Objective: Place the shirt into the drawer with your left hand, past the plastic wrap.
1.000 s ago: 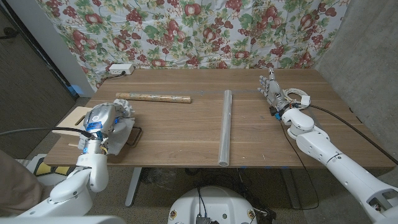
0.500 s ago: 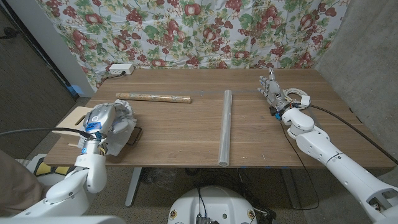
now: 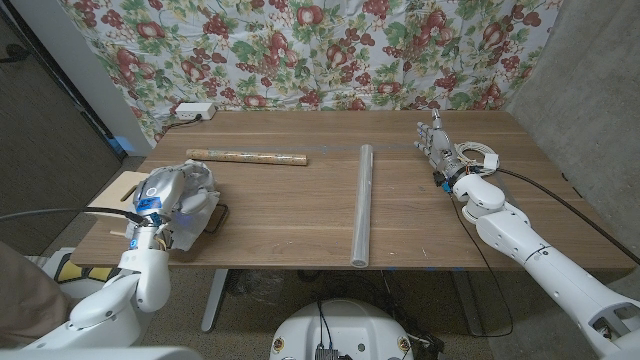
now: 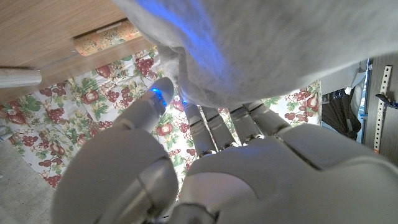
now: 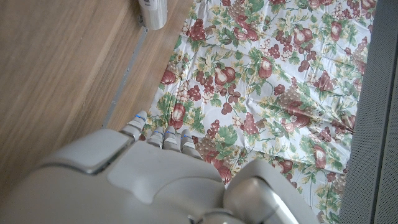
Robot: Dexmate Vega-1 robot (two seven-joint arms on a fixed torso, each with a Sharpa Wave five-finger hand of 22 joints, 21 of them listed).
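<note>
Little has moved over the last second: the left hand (image 3: 160,193) with its bundle has crept slightly toward the surface's left edge, while the right hand (image 3: 436,146) has stayed put; the camera is steady.

Left hand grips the shirt (image 3: 193,196) — a crumpled pale grey wad, lifted at the left end of the wooden surface (image 3: 290,210); in the left wrist view the shirt (image 4: 261,43) drapes over the fingers (image 4: 208,121), hiding their tips, and a blue glow falls on the cloth; how much of the cloth touches the wood cannot be made out.

Drawer (image 3: 122,190): a light wooden piece at the left edge, just beside the hand, mostly hidden by arm and shirt; its inside cannot be seen.

Plastic wrap (image 3: 363,205) — a long clear roll lying front to back near the middle, well apart from the shirt; a patterned paper roll (image 3: 246,157) lies crosswise behind the shirt.

Right hand stands at the far right, fingers straight and apart, grasping nothing; cables (image 3: 485,157) lie just beside it.
</note>
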